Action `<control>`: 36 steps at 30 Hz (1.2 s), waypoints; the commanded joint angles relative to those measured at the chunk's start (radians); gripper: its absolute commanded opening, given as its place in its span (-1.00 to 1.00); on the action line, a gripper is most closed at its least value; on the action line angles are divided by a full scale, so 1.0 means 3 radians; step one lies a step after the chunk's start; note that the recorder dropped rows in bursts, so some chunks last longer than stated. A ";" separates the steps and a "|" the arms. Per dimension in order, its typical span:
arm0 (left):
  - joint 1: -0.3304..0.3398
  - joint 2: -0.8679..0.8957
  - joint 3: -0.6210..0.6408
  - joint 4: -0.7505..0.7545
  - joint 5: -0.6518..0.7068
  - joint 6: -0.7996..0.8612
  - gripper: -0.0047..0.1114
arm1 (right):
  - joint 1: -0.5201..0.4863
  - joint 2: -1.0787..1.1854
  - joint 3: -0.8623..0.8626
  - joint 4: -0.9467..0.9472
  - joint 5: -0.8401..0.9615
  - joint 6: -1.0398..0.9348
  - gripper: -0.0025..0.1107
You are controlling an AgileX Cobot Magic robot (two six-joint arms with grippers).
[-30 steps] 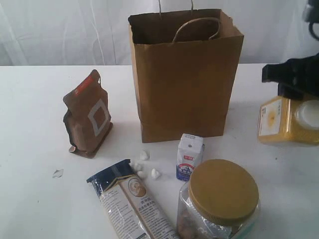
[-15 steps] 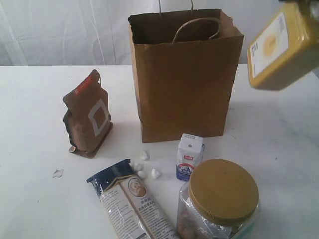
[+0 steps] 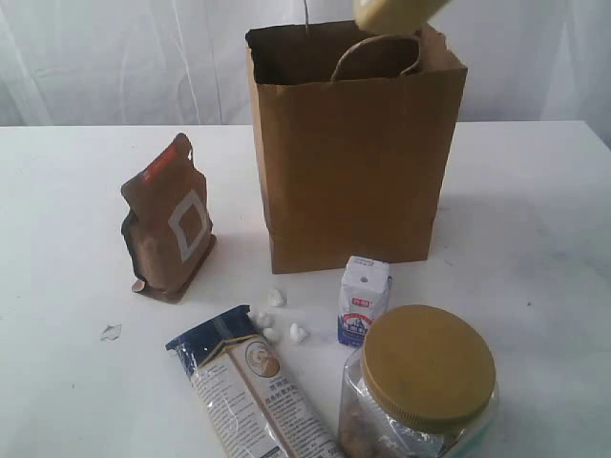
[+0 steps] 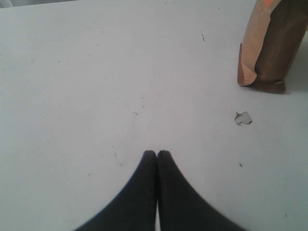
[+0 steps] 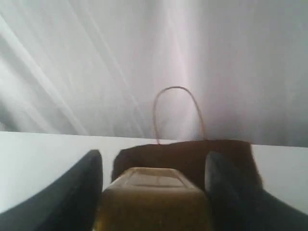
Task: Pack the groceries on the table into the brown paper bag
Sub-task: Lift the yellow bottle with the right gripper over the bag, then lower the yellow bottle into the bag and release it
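1. My right gripper [image 5: 154, 162] has its jaws clamped on the yellow bottle [image 3: 395, 11]. The bottle hangs high over the open top of the brown paper bag [image 3: 353, 162], a bit to the right of the middle.
2. If I let go too far right, the bottle can hit the bag's rim or the bent handle [image 3: 377, 52]. Then it may bounce out onto the table [image 3: 535, 239].
3. A drop from this high can land hard. The bag looks light, so it might tip over.
4. If the bag falls toward the near side, it can knock the small carton [image 3: 364, 301] just in front of it.
5. My left gripper [image 4: 157, 155] has its jaws together and holds nothing. It sits over the left of the table, near the brown pouch [image 4: 269, 48]. Nothing steadies the bag.
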 commanded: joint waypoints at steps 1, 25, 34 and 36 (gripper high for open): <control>-0.0019 -0.0010 0.0011 0.0001 0.0001 -0.0032 -0.92 | -0.0006 0.0131 -0.0232 0.0430 -0.0486 -0.0268 -0.96; -0.0019 -0.0010 0.0011 0.0001 0.0001 -0.0032 -0.92 | -0.0006 0.0717 -0.0272 0.0862 -0.0962 -0.0639 -0.96; -0.0019 -0.0010 0.0011 0.0001 0.0001 -0.0032 -0.92 | -0.0006 0.0720 0.0167 0.0889 -0.1643 -0.0669 -0.96; -0.0019 -0.0010 0.0011 0.0001 0.0001 -0.0032 -0.92 | -0.0006 0.0720 0.0311 0.0889 -0.1809 -0.0676 -0.96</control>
